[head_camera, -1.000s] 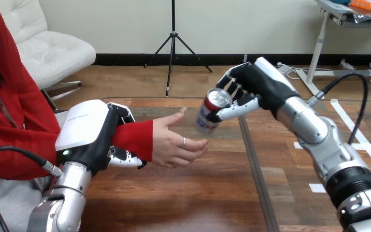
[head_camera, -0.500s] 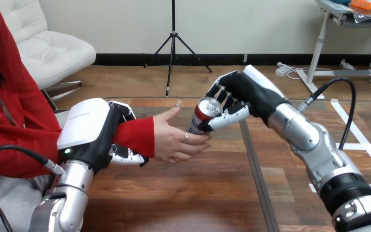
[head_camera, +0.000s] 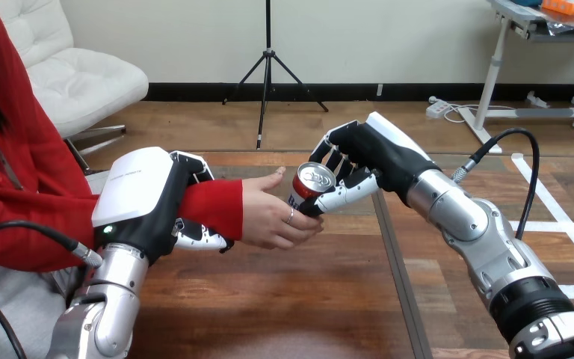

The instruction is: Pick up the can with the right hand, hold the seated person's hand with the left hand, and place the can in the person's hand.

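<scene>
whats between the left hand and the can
Head view: the person's forearm, clasped by the left hand, then the person's hand, which touches the can.

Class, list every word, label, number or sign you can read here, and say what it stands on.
Red-rimmed metal can: blue and white print on its side, mostly covered by the person's hand and the right hand; unreadable.
White shell of the left hand: faint grey print, too small to read.
No text can be quoted.

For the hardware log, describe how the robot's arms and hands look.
Both forearms are jointed silver metal, left arm and right arm. The left hand and right hand are black with white back shells and black-and-white fingers.
</scene>
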You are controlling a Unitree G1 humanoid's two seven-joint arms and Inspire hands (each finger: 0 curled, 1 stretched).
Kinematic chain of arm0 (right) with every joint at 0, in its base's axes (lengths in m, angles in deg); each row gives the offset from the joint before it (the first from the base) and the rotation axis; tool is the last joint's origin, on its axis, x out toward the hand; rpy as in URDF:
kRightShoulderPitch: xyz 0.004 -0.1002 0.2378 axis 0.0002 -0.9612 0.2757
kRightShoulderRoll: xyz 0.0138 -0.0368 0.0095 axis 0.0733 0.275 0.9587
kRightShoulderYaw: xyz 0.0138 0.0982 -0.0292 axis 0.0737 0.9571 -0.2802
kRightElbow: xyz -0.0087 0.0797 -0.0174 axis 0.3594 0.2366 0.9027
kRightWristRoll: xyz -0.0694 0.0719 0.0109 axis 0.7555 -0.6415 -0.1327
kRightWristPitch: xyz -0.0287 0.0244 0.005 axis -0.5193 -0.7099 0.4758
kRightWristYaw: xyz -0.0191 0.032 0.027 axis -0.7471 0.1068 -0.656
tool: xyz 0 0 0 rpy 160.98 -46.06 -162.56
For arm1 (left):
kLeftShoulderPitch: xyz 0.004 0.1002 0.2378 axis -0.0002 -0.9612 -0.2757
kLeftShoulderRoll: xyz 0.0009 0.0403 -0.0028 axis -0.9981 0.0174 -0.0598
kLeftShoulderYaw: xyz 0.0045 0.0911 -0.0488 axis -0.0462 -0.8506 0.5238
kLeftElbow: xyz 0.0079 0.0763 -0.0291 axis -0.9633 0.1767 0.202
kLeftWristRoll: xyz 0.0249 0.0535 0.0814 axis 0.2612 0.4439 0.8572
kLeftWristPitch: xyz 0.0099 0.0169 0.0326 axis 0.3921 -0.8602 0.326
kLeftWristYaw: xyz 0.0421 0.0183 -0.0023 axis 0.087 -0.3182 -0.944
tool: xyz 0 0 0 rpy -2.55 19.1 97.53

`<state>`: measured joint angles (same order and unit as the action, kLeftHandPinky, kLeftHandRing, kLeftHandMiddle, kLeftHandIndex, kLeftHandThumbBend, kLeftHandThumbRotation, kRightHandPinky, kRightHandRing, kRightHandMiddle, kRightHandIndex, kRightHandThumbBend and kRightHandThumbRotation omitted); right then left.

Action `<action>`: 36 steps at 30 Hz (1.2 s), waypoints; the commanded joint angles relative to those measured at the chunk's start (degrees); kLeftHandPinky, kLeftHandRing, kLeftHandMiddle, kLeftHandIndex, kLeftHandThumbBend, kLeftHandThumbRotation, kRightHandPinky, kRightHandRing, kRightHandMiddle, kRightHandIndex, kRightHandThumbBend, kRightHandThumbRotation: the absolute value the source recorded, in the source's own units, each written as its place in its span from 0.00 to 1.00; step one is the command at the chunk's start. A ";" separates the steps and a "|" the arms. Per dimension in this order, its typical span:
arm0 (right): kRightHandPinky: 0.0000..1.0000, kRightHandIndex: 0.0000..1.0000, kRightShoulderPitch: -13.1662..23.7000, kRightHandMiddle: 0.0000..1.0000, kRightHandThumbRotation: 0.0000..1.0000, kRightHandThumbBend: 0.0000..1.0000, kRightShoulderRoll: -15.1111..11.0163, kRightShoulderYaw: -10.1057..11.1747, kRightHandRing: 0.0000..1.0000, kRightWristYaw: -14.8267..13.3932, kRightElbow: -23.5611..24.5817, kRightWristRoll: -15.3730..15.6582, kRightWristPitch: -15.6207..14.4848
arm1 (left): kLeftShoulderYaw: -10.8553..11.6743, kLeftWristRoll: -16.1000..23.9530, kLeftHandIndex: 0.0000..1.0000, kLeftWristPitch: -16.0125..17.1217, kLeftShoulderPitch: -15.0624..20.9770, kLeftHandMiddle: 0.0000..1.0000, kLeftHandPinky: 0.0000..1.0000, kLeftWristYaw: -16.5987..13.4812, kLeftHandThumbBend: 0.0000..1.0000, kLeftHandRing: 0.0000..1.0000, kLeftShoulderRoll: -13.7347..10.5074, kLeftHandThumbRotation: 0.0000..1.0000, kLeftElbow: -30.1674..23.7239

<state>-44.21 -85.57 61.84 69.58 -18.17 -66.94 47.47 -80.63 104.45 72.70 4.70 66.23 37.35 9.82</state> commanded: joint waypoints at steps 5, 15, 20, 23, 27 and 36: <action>0.28 0.45 2.45 0.40 0.00 0.71 0.85 -0.85 0.33 0.65 10.00 0.38 -0.26 | 0.79 -3.24 0.36 3.27 16.19 0.36 0.26 -3.45 0.84 0.31 4.06 0.00 -6.60; 0.29 0.44 1.52 0.40 0.00 0.72 1.58 -1.01 0.33 1.13 10.04 0.15 -0.09 | 0.92 -3.77 0.36 3.47 16.44 0.36 0.26 -3.29 0.83 0.31 4.32 0.00 -6.54; 0.28 0.44 1.27 0.39 0.00 0.71 1.73 -0.96 0.32 1.53 10.16 -0.09 -0.07 | 0.96 -3.94 0.36 3.48 16.34 0.35 0.26 -2.99 0.83 0.31 4.34 0.00 -6.53; 0.28 0.44 1.24 0.39 0.00 0.71 1.76 -0.89 0.32 1.79 9.99 -0.32 0.39 | 0.93 -3.82 0.36 3.48 16.26 0.35 0.26 -3.01 0.83 0.31 4.38 0.00 -6.43; 0.28 0.44 1.14 0.39 0.00 0.70 1.90 -0.75 0.32 1.93 10.04 -0.54 0.60 | 0.84 -3.64 0.36 3.44 16.14 0.35 0.26 -3.05 0.84 0.32 4.42 0.00 -6.18; 0.27 0.44 0.78 0.39 0.00 0.71 1.98 -0.63 0.32 2.15 11.07 -0.80 0.40 | 0.73 -3.56 0.36 3.85 15.82 0.35 0.27 -3.22 0.84 0.32 4.44 0.00 -5.57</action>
<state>-47.63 -84.29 60.60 72.12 -15.90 -66.44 46.49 -80.55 104.41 72.70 6.29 66.22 38.47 9.91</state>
